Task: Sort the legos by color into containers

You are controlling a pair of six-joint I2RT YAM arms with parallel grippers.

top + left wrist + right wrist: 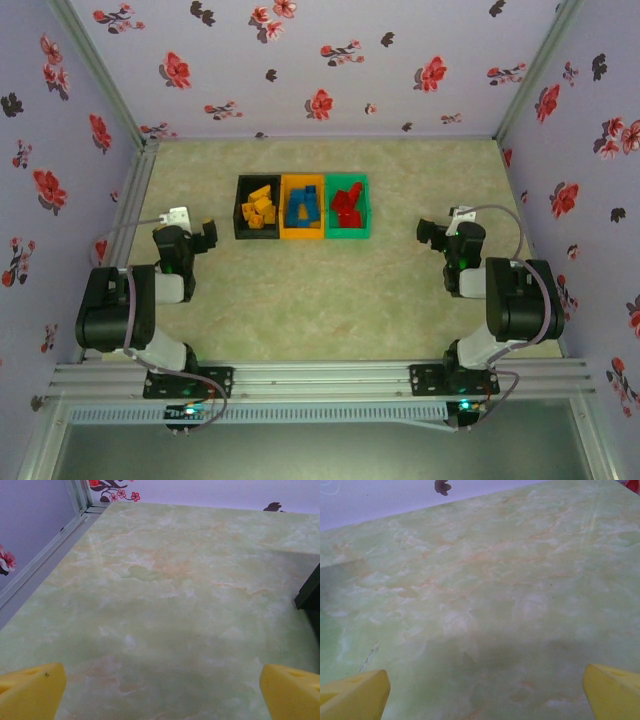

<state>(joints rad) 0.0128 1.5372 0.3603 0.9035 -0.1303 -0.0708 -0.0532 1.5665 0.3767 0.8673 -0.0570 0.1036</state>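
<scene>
step: looks finished; legos grouped by color in containers
left end effector: wide, empty
right end effector: wide, empty
next: likely just scan surface for strays

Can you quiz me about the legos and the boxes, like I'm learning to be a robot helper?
1. True or false: the red legos lie in the green bin.
2. Which holds the blue legos? A the black bin, B the orange bin, C the green bin.
3. Fill in: the left gripper and the right gripper are both ____, holding nothing.
Key: 1 true; 2 B; 3 open.
</scene>
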